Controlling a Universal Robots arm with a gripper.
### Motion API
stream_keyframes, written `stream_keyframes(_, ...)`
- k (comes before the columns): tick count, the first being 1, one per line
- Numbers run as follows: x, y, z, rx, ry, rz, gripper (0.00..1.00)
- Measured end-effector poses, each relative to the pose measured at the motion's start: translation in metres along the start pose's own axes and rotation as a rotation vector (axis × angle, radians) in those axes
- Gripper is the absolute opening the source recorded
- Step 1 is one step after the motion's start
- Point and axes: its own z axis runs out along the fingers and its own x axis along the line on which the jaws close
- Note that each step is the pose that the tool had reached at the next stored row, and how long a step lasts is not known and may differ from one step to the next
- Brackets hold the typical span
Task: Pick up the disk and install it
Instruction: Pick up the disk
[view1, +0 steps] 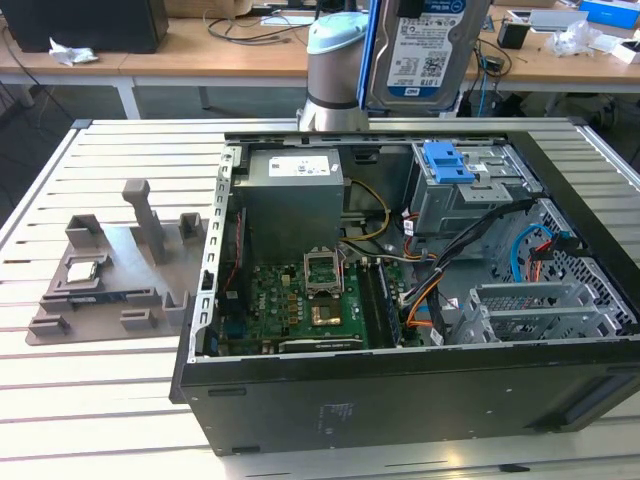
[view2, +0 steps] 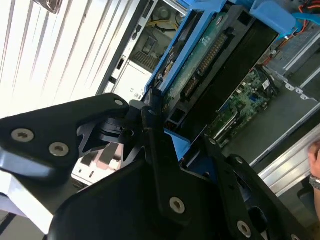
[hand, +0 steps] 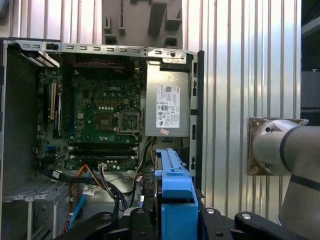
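Note:
The disk (view1: 425, 50), silver with a white-and-blue label and blue caddy rails, hangs upright in the air above the back of the open computer case (view1: 400, 400) in the exterior view. My gripper (view2: 180, 135) is shut on it, its black fingers (view2: 150, 120) clamping the blue rails. The second wrist view shows the disk's green circuit-board side (view2: 210, 65). In the first wrist view the caddy's blue edge (hand: 175, 195) sits in my gripper (hand: 175, 222), high over the motherboard (hand: 100, 120).
The drive cage (view1: 475, 190) at the case's back right carries a bare blue bracket (view1: 447, 160). Cables (view1: 440, 270) cross the middle. A grey fixture tray (view1: 110, 270) with a small chip (view1: 82, 268) lies at the exterior view's left. My arm's base (view1: 335, 70) stands behind the case.

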Motion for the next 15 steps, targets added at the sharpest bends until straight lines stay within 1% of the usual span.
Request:
stream_keyframes(2,0.0004,-0.0002,0.005,0.0045,-0.0016,0.048,0.36)
stream_keyframes(3,0.0006,-0.0002,0.0059,0.0053,-0.002,0.056,0.36)
stream_keyframes(8,0.0006,-0.0002,0.0065,0.0053,-0.002,0.056,0.36)
stream_keyframes(11,0.0011,-0.0004,0.0125,0.0052,-0.0017,0.056,0.36)
stream_keyframes(12,0.0015,-0.0005,0.0164,0.0053,-0.002,0.056,0.36)
stream_keyframes(15,0.0021,-0.0007,0.022,0.0053,-0.0018,0.056,0.36)
